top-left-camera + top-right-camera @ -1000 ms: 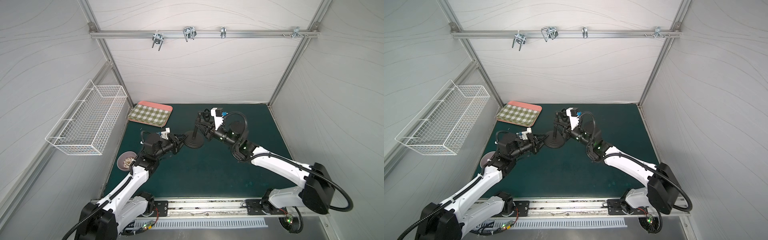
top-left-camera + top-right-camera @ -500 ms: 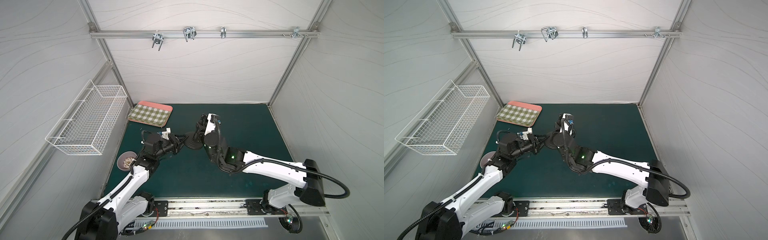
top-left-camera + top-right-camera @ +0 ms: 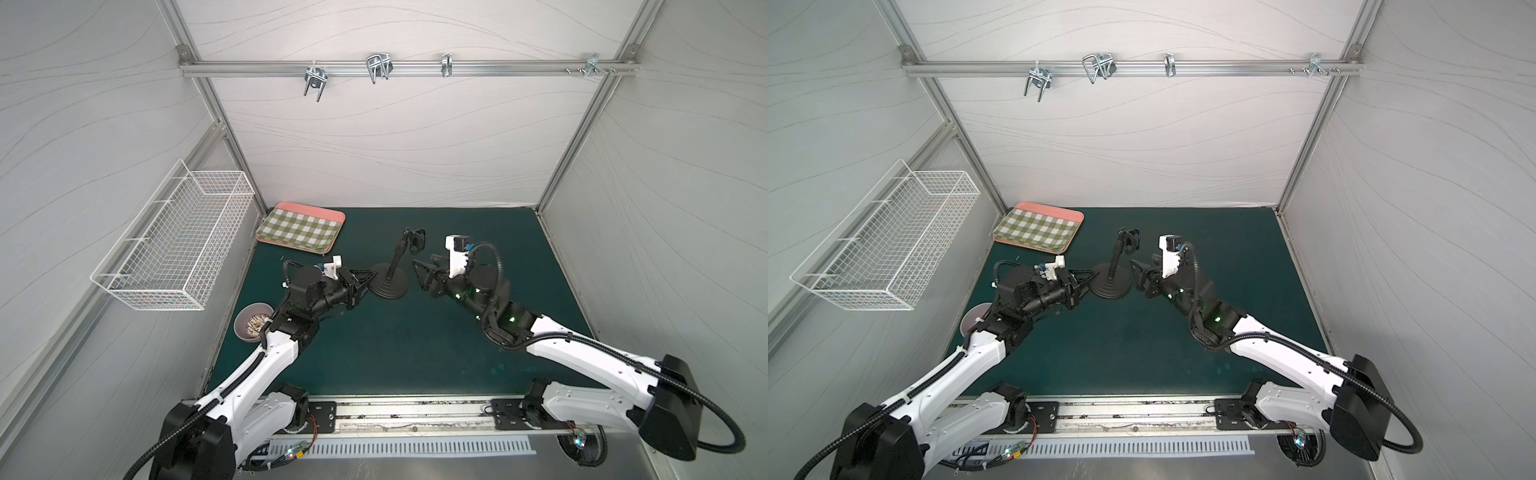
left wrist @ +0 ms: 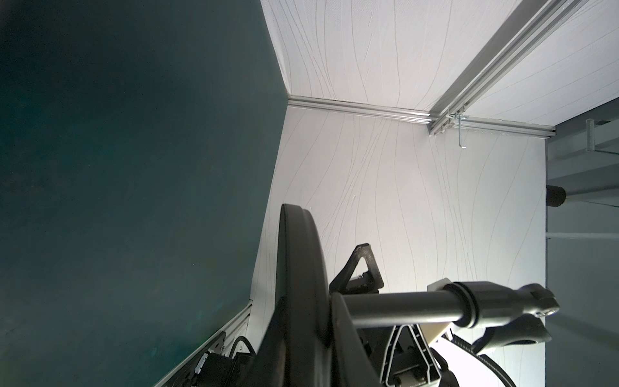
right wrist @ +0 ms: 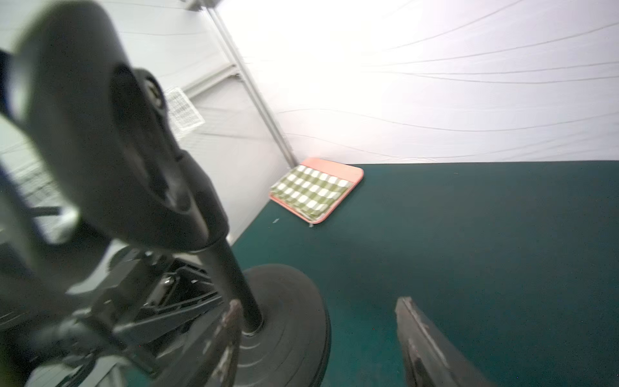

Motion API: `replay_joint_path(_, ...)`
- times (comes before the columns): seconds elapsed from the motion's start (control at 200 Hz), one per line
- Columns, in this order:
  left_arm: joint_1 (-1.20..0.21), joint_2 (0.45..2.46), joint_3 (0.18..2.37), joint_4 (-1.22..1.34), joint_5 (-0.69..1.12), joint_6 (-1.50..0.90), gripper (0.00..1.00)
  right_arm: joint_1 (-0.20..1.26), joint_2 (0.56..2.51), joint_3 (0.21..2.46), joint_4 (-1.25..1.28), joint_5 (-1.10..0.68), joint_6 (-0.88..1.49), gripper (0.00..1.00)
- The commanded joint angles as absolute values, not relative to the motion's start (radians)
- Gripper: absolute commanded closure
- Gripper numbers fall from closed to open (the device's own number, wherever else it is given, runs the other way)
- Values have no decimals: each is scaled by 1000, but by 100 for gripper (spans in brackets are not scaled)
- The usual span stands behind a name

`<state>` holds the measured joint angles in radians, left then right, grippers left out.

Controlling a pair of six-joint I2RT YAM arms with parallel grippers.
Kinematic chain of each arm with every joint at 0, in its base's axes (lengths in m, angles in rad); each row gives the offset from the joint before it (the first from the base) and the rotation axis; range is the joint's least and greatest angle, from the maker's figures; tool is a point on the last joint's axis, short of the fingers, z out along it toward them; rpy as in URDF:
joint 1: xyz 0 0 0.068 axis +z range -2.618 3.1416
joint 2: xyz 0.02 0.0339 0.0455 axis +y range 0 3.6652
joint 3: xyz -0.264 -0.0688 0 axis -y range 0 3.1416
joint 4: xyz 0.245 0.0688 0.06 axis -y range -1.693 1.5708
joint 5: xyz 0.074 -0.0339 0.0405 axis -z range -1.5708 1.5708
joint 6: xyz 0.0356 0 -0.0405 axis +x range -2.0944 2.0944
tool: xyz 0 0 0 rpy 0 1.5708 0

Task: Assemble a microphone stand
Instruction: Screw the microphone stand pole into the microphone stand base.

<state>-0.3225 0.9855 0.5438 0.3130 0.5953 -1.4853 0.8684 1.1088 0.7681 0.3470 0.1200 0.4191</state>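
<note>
Left gripper (image 3: 365,277): my jaws are clamped together on the left rim of the round domed black disc base (image 3: 388,287) of the small matte-black microphone stand (image 3: 1113,268), low over the dark green mat (image 3: 395,357), centre-left in both top views.
Right gripper (image 3: 419,275): my jaws stand wide apart and free, just right of the base. In my right wrist view one finger (image 5: 231,335) sits in front of the rod's foot, the other (image 5: 422,351) over bare mat.
Stand: upright in the middle of the frame, between my two grippers.
Base: held level just above the mat, and edge-on in my left wrist view (image 4: 301,268).
Rod: thin black rod (image 3: 396,261) seated in the base's centre, leaning slightly toward the upper right.
Clip: U-shaped black clip (image 3: 415,242) at the rod's top, above and left of my right gripper. It is blurred in my right wrist view.
Surroundings: green-and-white checked tray with a pink rim (image 3: 301,227) at the mat's upper left, well apart from the stand; mauve bowl (image 3: 253,322) beside my left arm.
</note>
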Motion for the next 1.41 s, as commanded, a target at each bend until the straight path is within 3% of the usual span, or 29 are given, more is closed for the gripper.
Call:
replay_joint_path(0.0, -319, 969, 585, 448, 620, -1500, 100, 745, 1110, 769, 539, -359, 380, 27)
replay_joint_path(0.19, -318, 953, 588, 434, 617, -1497, 100, 591, 1228, 846, 624, -668, 421, 27)
replay_joint_path(0.46, -318, 948, 592, 433, 617, -1496, 100, 576, 1382, 988, 614, -892, 379, 30)
replay_joint_path(0.665, -318, 948, 595, 433, 620, -1501, 100, 579, 1425, 1004, 688, -906, 381, 31)
replay_joint_path(1.221, -318, 951, 592, 433, 626, -1507, 100, 644, 1543, 1105, 804, -872, 397, 53)
replay_joint_path(1.401, -318, 953, 595, 433, 626, -1506, 100, 696, 1520, 1089, 764, -722, 342, 68)
